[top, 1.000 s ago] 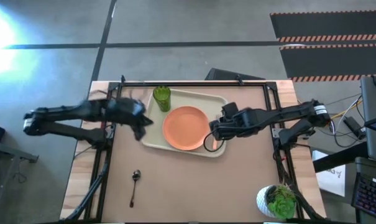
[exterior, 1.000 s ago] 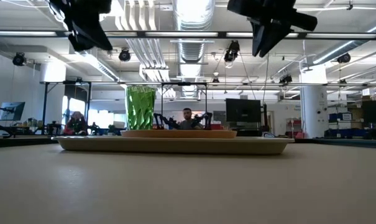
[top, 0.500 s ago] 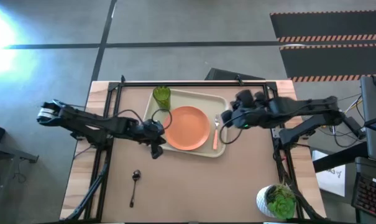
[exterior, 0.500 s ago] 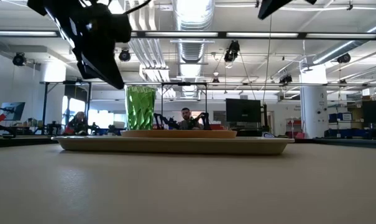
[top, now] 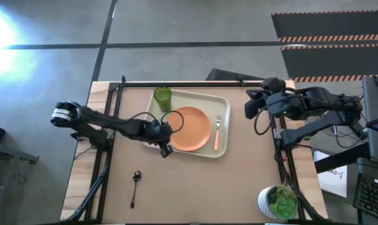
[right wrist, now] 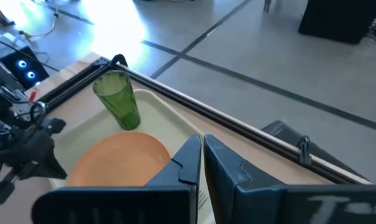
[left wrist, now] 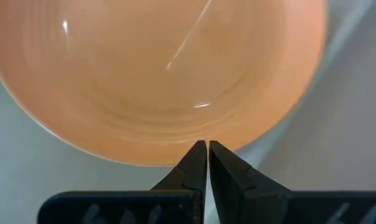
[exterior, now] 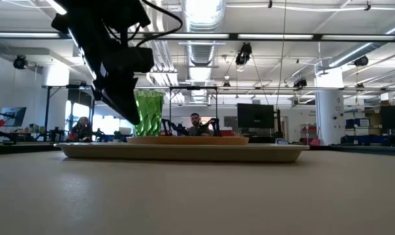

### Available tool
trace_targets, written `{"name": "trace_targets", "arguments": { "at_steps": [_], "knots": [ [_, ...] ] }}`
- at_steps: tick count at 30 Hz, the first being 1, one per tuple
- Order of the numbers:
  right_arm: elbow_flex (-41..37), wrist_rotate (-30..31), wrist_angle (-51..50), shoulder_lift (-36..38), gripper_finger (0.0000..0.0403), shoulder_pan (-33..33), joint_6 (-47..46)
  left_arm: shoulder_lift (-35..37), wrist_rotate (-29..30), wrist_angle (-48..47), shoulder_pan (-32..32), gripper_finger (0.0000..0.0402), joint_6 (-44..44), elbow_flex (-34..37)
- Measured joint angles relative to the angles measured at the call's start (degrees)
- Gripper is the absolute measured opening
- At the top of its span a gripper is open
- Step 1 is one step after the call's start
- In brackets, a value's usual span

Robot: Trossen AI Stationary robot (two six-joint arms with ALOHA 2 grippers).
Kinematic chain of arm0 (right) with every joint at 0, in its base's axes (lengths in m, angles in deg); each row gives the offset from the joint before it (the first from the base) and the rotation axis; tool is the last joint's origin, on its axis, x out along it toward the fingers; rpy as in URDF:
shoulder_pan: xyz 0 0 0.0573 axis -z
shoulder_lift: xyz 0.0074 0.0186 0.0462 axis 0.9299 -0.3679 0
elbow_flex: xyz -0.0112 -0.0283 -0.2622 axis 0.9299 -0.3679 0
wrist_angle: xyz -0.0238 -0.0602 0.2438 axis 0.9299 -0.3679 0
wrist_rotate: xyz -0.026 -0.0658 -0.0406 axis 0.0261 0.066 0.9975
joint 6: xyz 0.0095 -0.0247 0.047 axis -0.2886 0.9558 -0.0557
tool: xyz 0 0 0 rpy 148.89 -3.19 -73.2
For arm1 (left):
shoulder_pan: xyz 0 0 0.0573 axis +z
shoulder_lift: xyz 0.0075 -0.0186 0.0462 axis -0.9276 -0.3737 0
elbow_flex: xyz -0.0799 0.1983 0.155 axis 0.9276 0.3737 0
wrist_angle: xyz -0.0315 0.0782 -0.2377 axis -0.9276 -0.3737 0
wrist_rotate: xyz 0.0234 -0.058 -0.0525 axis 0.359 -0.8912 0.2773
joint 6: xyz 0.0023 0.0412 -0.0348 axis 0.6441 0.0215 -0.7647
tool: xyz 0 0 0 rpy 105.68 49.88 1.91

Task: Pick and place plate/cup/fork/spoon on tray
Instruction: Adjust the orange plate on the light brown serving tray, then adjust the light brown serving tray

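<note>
The cream tray (top: 204,100) lies at the table's far middle. On it rest the orange plate (top: 189,128), the green cup (top: 162,98), upright at its far left corner, and the fork (top: 217,131), flat to the right of the plate. The dark spoon (top: 136,177) lies on the bare table near the left. My left gripper (top: 165,149) hangs shut over the tray's near left corner, clear of the tray in the low view (exterior: 128,111); its wrist view shows its tips (left wrist: 207,148) before the plate's rim (left wrist: 144,155). My right gripper (top: 250,106) is shut, right of the tray.
A white pot with a green plant (top: 277,201) stands at the table's near right corner. Black frame rails run along the far edge (top: 195,83) and both sides. Bare tabletop lies between the tray and the near edge around the spoon.
My left gripper has gone from beside the tray's left edge toward the near right and down, to the tray's near left corner. My right gripper has drawn back from the tray's right part toward the table's right edge and up. The fork now shows lying on the tray.
</note>
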Motion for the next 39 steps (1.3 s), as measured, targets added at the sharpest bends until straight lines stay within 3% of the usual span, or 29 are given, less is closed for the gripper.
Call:
{"name": "trace_targets", "arguments": {
  "at_steps": [10,21,33,39],
  "knots": [
    [-0.3,-0.5,0.4,-2.5,0.0008,0.0,2.0,-4.8,5.3,1.7,3.0,0.0000,0.2,0.1],
    [-0.3,-0.4,0.4,-2.5,0.0008,0.0,2.2,-6.5,4.5,-4.6,3.1,0.0000,0.2,0.2],
    [-0.3,-0.4,0.4,-2.5,0.0008,0.0,2.1,-4.0,4.2,-6.6,2.9,0.0000,0.2,-0.5],
    [-0.3,-0.4,0.4,-2.5,0.0008,0.0,2.1,0.8,4.2,-6.6,2.0,0.0000,0.2,-2.4]
  ]
}}
